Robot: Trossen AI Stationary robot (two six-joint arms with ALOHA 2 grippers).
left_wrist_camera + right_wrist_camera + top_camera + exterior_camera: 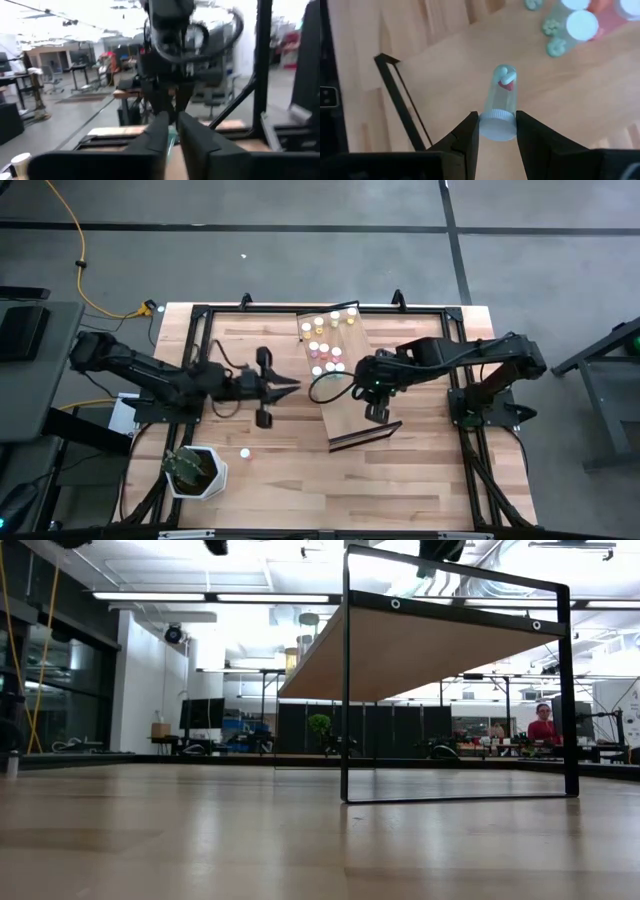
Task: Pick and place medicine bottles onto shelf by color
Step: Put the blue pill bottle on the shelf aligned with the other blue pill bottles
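Note:
The shelf [350,395] is a tilted light-wood board on a dark frame; in the low view [420,650] it stands raised on that frame. Several small bottles [325,340] stand at its far end and also show in the right wrist view [570,30]. My right gripper [360,385] is over the board's middle, shut on a clear-bodied bottle [504,95] with a red and a white piece inside. My left gripper [290,387] hovers left of the shelf, fingers [157,137] together, pointing at it. One bottle [244,452] stands on the table near the front. My right gripper pinches the bottle's white cap [497,127] between its two fingers, one on each side. The fingers come from above, pointing down at the shelf board. The bottle's body points away below the fingers; I cannot tell whether its bottom touches the board.
A white pot with a green plant [195,470] stands at the table's near left. The shelf's dark frame edge [400,95] lies close beside the held bottle. The table's black rail [200,360] borders the left side. Bare tabletop lies between the left gripper and the near edge.

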